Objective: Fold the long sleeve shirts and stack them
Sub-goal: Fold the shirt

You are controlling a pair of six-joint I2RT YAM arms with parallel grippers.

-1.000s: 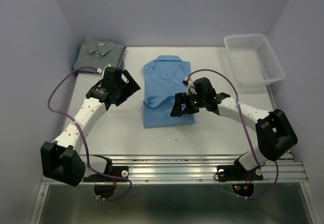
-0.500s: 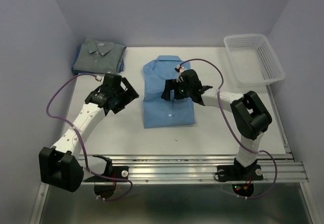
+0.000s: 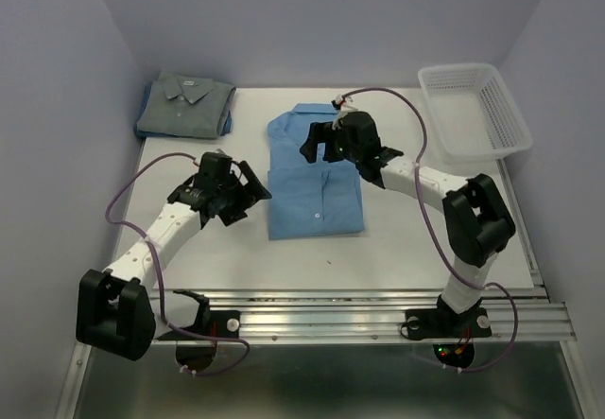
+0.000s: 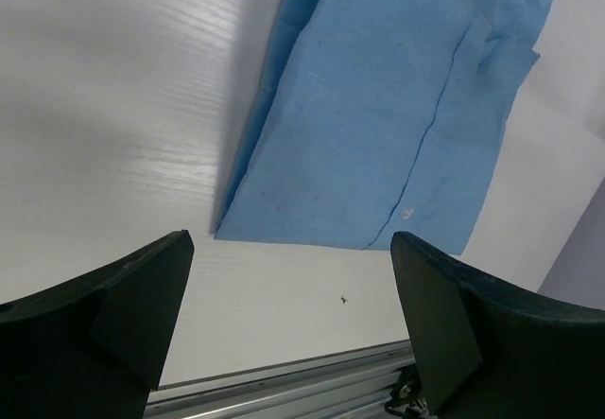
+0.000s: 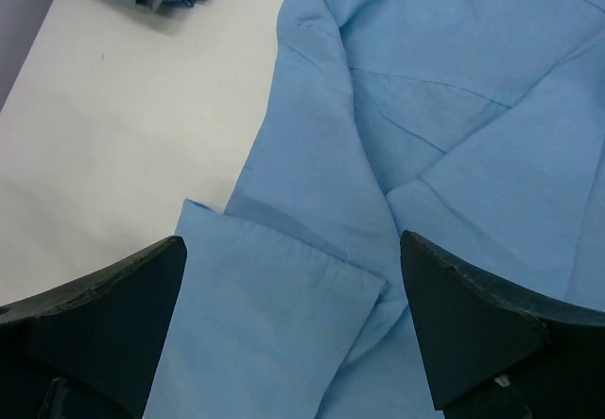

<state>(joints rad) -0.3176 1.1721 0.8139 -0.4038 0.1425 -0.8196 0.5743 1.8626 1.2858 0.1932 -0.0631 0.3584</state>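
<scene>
As the right end effector hovers, the blue shirt lies beneath.

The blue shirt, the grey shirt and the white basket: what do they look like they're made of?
The blue shirt: thin woven cloth, likely cotton, matte, with soft creases and stitched seams. The grey shirt: similar matte cloth, its weave too far to tell. The white basket: looks like moulded plastic, slightly glossy, its walls an open mesh.

Bright, even light; soft shadows; all views sharp
</scene>
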